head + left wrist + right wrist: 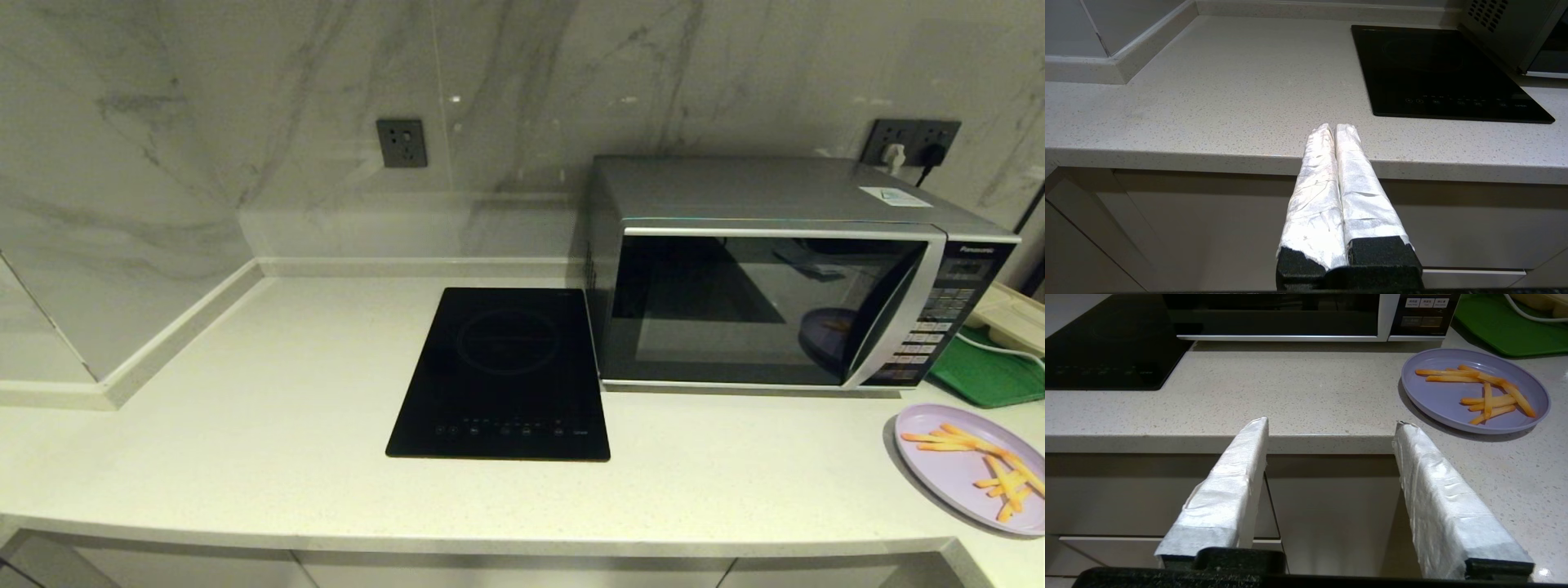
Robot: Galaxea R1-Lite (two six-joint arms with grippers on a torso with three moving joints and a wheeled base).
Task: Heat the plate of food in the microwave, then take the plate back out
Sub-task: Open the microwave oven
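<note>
The lilac plate of food (967,469) with orange fry sticks rests on the counter at the far right, in front of the microwave's button panel; it also shows as the plate (1474,392) in the right wrist view. The silver microwave (775,278) stands at the back right with its dark door closed. My right gripper (1331,424) is open and empty, well above counter height by the counter's front edge, short of the plate. My left gripper (1334,128) is shut on nothing, well above counter height at the counter's front edge, left of the cooktop. Neither gripper shows in the head view.
A flat black induction cooktop (502,371) lies left of the microwave. A green tray (992,371) with a white appliance and cord sits right of the microwave. A raised ledge (163,335) bounds the counter's left side. Cabinet fronts (1208,228) run below the edge.
</note>
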